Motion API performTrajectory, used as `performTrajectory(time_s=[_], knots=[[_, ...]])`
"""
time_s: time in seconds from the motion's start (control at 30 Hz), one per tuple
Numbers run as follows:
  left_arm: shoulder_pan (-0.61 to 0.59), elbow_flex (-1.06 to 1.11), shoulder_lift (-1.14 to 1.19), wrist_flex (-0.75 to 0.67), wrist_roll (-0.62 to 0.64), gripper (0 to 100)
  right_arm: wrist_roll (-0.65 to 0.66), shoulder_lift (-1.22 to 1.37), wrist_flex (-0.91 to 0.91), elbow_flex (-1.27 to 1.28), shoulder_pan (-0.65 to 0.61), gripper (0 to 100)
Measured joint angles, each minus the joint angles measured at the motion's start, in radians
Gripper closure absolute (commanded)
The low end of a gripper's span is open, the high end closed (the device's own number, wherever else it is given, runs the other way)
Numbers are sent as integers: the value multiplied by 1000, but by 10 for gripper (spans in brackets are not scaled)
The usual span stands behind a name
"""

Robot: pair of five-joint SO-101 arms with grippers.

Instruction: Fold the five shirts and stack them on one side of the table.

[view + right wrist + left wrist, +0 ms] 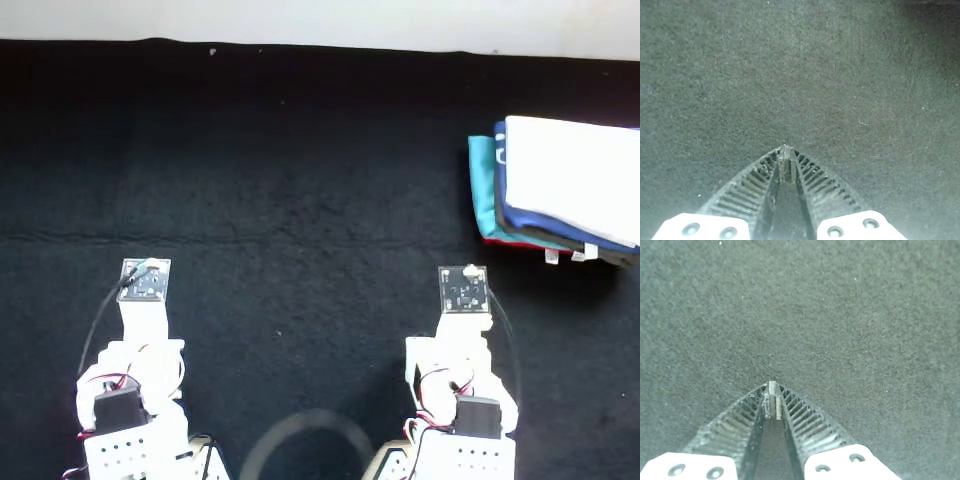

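Note:
A stack of folded shirts lies at the table's far right: a white one on top, with blue, dark, teal and red layers showing beneath it. Both arms sit folded back at the near edge, the right one just short of the stack. My left gripper is shut with nothing in it, its tips meeting just over the black cloth. My right gripper is likewise shut and holds nothing. In the high view the left arm stands at the near left and the right arm at the near right.
A black cloth covers the table, with a faint crease running across its middle. A pale wall strip runs along the far edge. Wires loop by each arm's base.

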Motion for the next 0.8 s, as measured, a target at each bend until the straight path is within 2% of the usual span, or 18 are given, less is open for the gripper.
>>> performTrajectory(time_s=[0.8], knots=[[5, 0, -5, 6, 0, 989, 0, -9, 8, -2, 0, 991]])
